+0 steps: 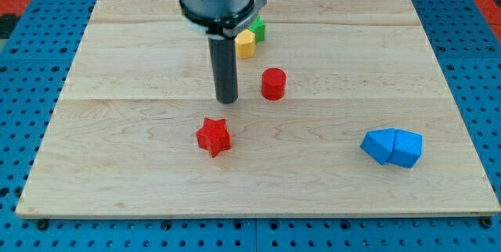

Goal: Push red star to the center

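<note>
The red star (213, 136) lies on the wooden board (117, 127), a little left of and below the board's middle. My tip (227, 99) is the lower end of the dark rod. It stands just above and slightly right of the star, apart from it. A red cylinder (273, 84) stands to the right of the tip.
A yellow block (246, 45) and a green block (257, 30) sit together near the view's top, partly behind the rod. Two blue blocks (392, 147) lie touching each other at the lower right. The board rests on a blue perforated table.
</note>
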